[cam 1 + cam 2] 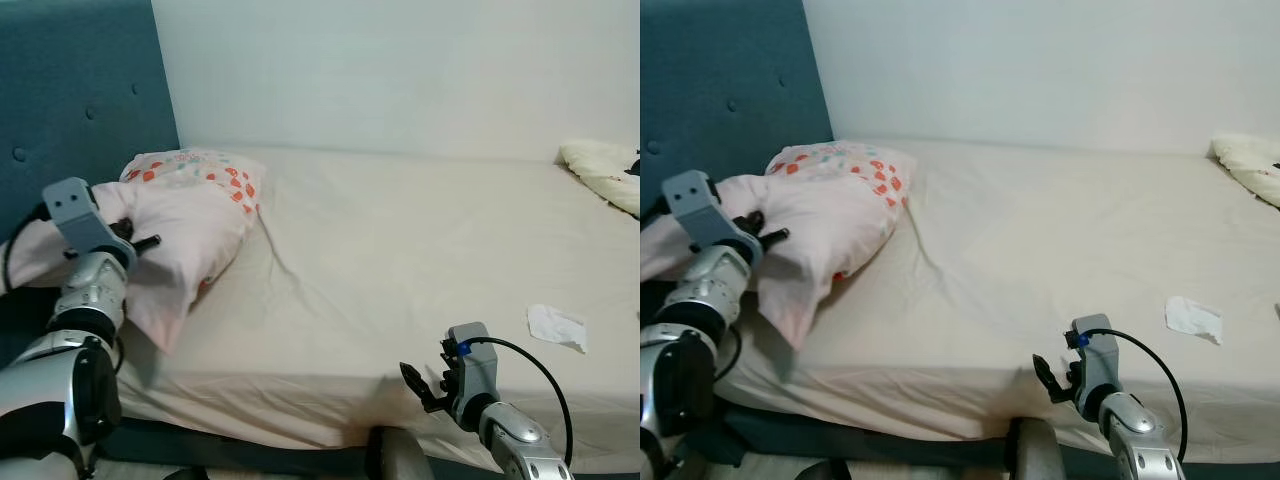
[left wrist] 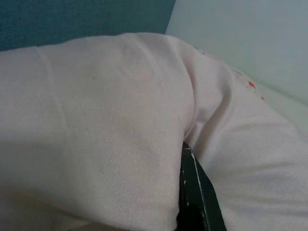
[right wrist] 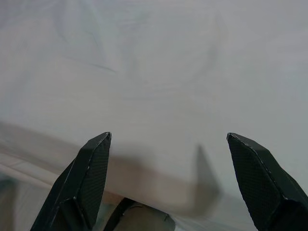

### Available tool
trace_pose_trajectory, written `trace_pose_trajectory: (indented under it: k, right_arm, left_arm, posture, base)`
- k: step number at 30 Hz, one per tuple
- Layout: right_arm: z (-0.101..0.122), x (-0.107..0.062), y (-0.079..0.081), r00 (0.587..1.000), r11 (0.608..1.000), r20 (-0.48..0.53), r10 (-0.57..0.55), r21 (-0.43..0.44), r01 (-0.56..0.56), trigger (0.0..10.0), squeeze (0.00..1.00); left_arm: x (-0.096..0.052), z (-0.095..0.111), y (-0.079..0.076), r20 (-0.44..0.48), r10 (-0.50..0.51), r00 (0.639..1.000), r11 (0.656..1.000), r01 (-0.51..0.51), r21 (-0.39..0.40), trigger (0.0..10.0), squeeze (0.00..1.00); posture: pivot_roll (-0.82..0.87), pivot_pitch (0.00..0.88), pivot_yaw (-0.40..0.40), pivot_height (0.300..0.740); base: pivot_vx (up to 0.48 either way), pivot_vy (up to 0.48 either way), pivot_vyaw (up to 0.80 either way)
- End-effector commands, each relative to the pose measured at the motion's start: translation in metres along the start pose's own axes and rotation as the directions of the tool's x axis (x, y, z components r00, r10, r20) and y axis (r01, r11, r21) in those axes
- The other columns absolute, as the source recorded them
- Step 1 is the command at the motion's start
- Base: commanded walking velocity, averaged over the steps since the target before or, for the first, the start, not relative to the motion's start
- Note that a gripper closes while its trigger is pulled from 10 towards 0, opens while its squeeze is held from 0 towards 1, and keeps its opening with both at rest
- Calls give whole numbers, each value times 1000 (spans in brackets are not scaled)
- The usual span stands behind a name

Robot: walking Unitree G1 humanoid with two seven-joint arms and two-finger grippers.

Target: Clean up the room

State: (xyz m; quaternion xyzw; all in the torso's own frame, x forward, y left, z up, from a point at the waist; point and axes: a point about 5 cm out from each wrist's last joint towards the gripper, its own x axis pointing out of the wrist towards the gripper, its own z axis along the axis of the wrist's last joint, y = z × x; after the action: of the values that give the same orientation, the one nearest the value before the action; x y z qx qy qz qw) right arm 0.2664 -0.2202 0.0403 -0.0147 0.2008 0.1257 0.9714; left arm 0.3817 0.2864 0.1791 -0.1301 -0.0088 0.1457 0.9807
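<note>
A pink pillow point(image 1: 190, 230) with red and orange prints lies at the head of the bed, against the teal headboard point(image 1: 70, 100). My left gripper point(image 1: 135, 238) is shut on the pillow's near side, its fingers buried in the fabric; one black finger point(image 2: 195, 192) shows between pink folds in the left wrist view. My right gripper point(image 1: 425, 385) is open at the bed's front edge, holding nothing; its fingertips point(image 3: 96, 159) hover over the cream sheet. A crumpled white tissue point(image 1: 556, 325) lies on the sheet at the right.
The cream bed sheet point(image 1: 400, 260) spans the mattress up to a pale wall. A bunched cream blanket point(image 1: 605, 172) sits at the far right corner. A dark bed base runs beneath the front edge point(image 1: 250, 450).
</note>
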Motion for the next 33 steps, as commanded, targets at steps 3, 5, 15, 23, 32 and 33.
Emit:
trace_pose_trajectory:
  k: [3, 5, 15, 23, 32, 33]
  right_arm:
    - [0, 3, 7, 1000, 1000, -2, 19, 9, -19, 10000, 0]
    - [0, 3, 7, 1000, 1000, -2, 19, 9, -19, 10000, 0]
    - [-3, 1, 6, 1000, 1000, -10, 12, 14, -12, 10000, 0]
    - [-2, 3, 7, 1000, 1000, -6, 12, 18, -12, 10000, 0]
    - [-1, 7, 8, 1000, 1000, 0, 8, 25, -8, 10000, 0]
    - [0, 8, 8, 1000, 1000, 2, 7, 26, -7, 10000, 0]
  left_arm:
    - [-6, -7, 19, -4, 63, 998, 996, -63, 60, 0, 0]
    - [-6, -7, 19, -4, 63, 998, 996, -63, 60, 0, 0]
    - [-28, -75, 18, -222, 97, 970, 959, -31, 280, 10000, 1000]
    - [-47, -108, 29, -323, 149, 935, 942, -35, 333, 10000, 1000]
    - [-67, -132, 49, -376, 261, 889, 907, -93, 410, 10000, 1000]
    - [-69, -134, 50, -385, 269, 883, 910, -102, 402, 10000, 1000]
  posture:
    - [-48, 0, -43, 346]
    - [-48, 0, -43, 346]
    - [-56, 0, -37, 346]
    - [-48, 0, -29, 346]
    - [-30, 0, -24, 346]
    - [-16, 0, -23, 346]
  base:
    - [0, 0, 0]
    - [0, 0, 0]
    - [0, 0, 0]
    - [0, 0, 0]
    - [0, 0, 0]
    - [0, 0, 0]
